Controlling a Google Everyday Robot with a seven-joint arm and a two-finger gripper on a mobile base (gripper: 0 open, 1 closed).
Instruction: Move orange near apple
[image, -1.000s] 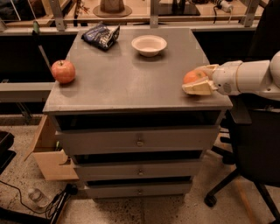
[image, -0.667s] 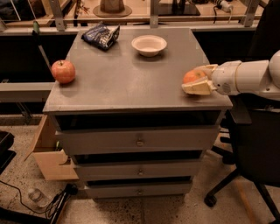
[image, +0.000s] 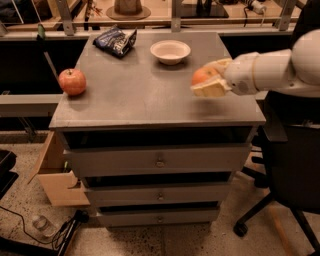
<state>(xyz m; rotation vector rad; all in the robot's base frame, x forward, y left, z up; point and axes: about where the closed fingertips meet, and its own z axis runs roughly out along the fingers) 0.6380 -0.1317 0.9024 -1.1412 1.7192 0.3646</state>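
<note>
Orange (image: 201, 75) is clamped in pincer (image: 209, 78) over desk's (image: 150, 102) right side; should be carried level leftward, set just beside apple (image: 72, 82).

arm: white, extended in from the right, roughly level | gripper (image: 207, 78): pointed left over the right side of the cabinet top (image: 140, 97) | fingers (image: 212, 90): cream, clamped on the orange (image: 202, 75), one above, one below
</note>
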